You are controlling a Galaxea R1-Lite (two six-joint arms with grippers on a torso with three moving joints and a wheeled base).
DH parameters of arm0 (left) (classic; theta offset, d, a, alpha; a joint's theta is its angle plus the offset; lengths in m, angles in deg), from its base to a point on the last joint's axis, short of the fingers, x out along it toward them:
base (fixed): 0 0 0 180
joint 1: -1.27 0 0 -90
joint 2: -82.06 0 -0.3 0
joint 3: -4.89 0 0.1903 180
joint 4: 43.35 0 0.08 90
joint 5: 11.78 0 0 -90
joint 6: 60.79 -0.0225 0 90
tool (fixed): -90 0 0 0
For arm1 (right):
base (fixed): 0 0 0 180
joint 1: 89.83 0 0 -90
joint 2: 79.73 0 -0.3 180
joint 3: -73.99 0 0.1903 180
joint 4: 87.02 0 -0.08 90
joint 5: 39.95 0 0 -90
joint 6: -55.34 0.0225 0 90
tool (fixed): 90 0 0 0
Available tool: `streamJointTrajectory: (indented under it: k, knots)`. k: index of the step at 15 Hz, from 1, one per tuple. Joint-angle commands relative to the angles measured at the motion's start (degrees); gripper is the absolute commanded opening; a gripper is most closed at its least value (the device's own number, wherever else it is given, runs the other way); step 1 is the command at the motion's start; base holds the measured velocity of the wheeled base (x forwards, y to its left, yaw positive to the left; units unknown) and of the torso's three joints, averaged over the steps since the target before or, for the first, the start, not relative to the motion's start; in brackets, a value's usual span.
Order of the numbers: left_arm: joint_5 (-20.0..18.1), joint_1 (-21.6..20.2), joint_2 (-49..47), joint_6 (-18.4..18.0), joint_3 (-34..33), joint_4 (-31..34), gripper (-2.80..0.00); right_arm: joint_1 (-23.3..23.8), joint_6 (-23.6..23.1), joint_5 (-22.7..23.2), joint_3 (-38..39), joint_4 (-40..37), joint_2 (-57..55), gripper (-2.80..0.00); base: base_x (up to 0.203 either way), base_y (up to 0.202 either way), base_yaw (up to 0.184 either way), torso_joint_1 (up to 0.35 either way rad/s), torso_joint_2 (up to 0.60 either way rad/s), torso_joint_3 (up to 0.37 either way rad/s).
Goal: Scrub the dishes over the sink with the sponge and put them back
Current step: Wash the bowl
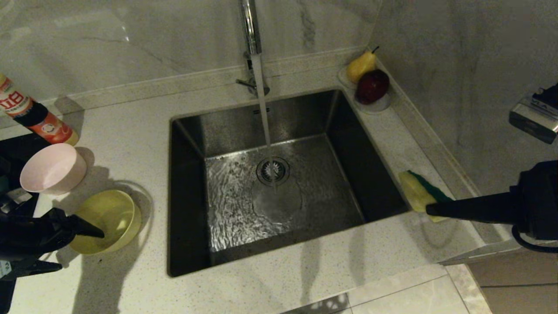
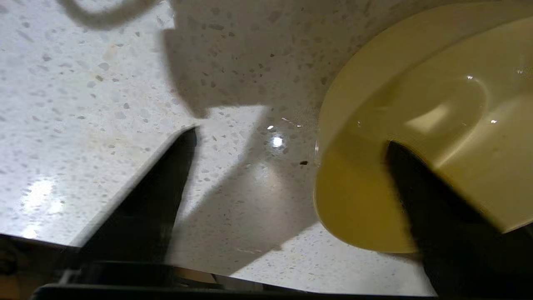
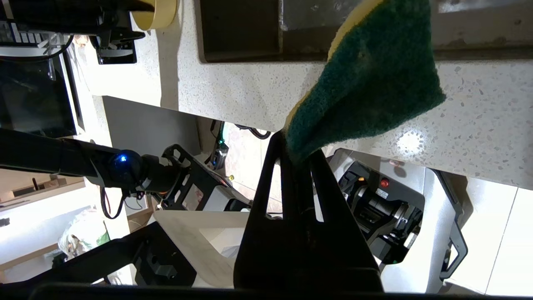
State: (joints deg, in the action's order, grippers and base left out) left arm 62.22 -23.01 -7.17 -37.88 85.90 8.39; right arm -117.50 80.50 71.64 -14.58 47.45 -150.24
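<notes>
Speckled bench beside the sink (image 1: pixel 305 131) carries the yellow bowl (image 1: pixel 109 220), its near rim between the left end effector's (image 1: pixel 80 248) spread fingers, while the right end effector (image 1: pixel 429 210) pinches the sponge (image 1: pixel 418 194).

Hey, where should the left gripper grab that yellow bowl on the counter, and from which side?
Probably the rim nearest the left gripper. The yellow bowl sits upright with a thin open lip, so one finger can go inside and the other outside the wall. Come from the bowl's left, away from the sink; the open jaws already straddle that edge.
</notes>
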Motion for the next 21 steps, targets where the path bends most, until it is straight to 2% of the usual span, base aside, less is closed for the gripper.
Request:
streamJointTrajectory:
  k: [1, 4, 8, 11, 14, 17, 19, 21]
  knots:
    - [1.0, 0.0, -0.6, 0.0, -0.9, -0.8, -2.80, 0.0, 0.2, 0.2, 0.1, -0.2, 0.3, -2.80, 0.000, 0.000, 0.000, 0.000, 0.00, 0.000]
    - [2.8, 0.0, -1.2, 0.1, -3.6, -6.6, -2.80, 0.0, 0.2, 0.2, 0.1, -0.1, 0.4, -2.80, 0.000, 0.000, 0.000, 0.000, 0.00, 0.000]
    - [2.8, 0.3, -0.9, 0.4, -3.9, -7.3, -2.80, 0.0, 0.2, 0.4, 0.0, -0.1, 0.3, -2.80, 0.000, 0.000, 0.000, 0.000, 0.00, 0.000]
    - [2.2, 0.3, 2.2, 3.6, -2.3, -7.3, -2.80, 0.0, 0.3, 0.2, -0.8, -0.2, 0.6, -2.80, 0.000, 0.000, 0.000, 0.000, 0.00, 0.000]
    - [-0.9, 0.4, 6.1, 6.3, 0.0, -6.7, -2.80, 0.0, 0.5, 0.3, -1.3, -0.6, 2.1, -2.80, 0.000, 0.000, 0.000, 0.000, 0.00, 0.000]
    - [-1.2, 0.8, 8.9, 9.6, 4.8, -6.4, -2.80, 0.0, 0.4, 0.5, -0.6, -0.4, 2.0, -2.80, 0.000, 0.000, 0.000, 0.000, 0.00, 0.000]
    - [-1.2, 4.5, 9.1, 12.1, 9.3, -5.1, -2.80, 0.0, 0.4, 0.6, -0.4, -0.6, 2.3, -2.80, 0.000, 0.000, 0.000, 0.000, 0.00, 0.000]
    - [-1.0, 10.3, 9.0, 14.4, 12.9, -2.9, -2.80, -0.2, 0.3, 0.6, 1.4, -0.3, 3.6, -2.80, 0.000, 0.000, 0.000, 0.000, 0.00, 0.000]
